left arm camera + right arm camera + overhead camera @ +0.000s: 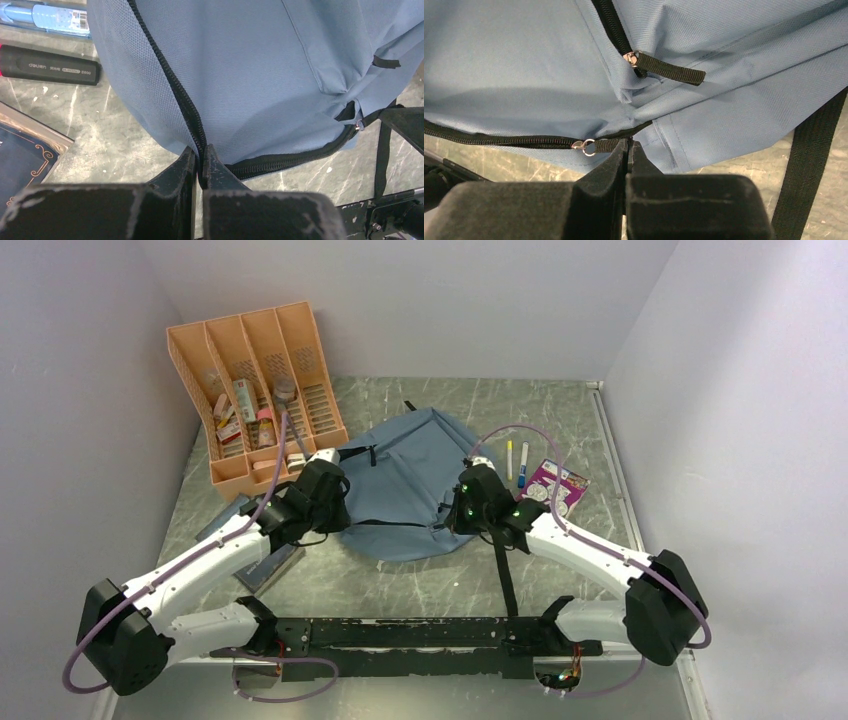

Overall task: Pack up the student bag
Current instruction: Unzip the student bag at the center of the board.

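The student bag (405,485), a grey-blue backpack, lies flat in the middle of the table. My left gripper (335,502) is at its left edge. In the left wrist view the left gripper (201,156) is shut on the bag's (260,75) dark zipper seam (185,107). My right gripper (462,505) is at the bag's right edge. In the right wrist view the right gripper (629,147) is shut on the black pull tab (606,145) of the main zipper, next to its metal ring. A second zipper pull (669,72) lies loose on the bag (514,60).
An orange file organizer (255,390) with small items stands at the back left. Two pens (515,460) and a purple card pack (557,485) lie right of the bag. A dark book (25,160), a black marker (47,65) and a blue tube (45,15) lie left. A black strap (503,570) trails toward me.
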